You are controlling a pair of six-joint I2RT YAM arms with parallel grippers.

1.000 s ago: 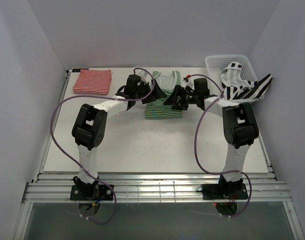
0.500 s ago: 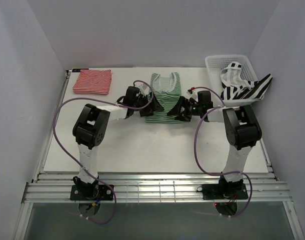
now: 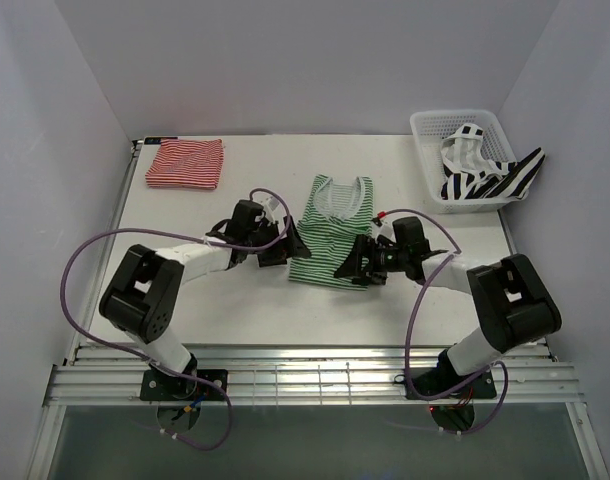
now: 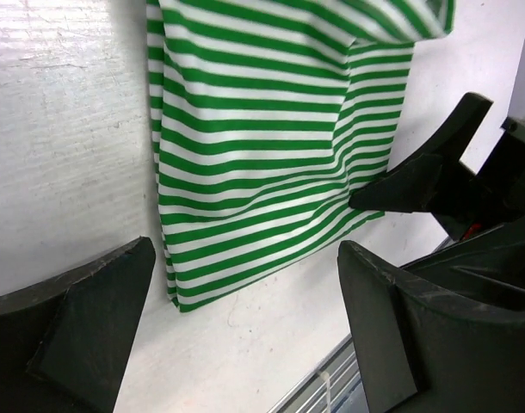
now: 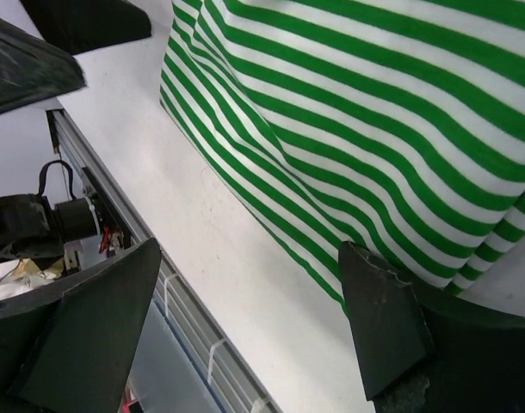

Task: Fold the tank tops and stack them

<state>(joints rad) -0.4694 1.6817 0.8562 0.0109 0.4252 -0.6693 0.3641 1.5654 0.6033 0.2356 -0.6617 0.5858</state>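
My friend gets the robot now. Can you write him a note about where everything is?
Grippers: left gripper open, empty, by the near left corner of the green top; right gripper open, empty, by its near right corner.
Things: green top flat mid-table; red top folded, far left corner; black-and-white top hanging out of the basket.
Done: red top folded.
Left: fold the other two, stack all three.

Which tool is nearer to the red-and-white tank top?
Left. The left tool is beside the green-and-white top's left edge; the right tool is at its right edge, farther from the red-and-white tank top.
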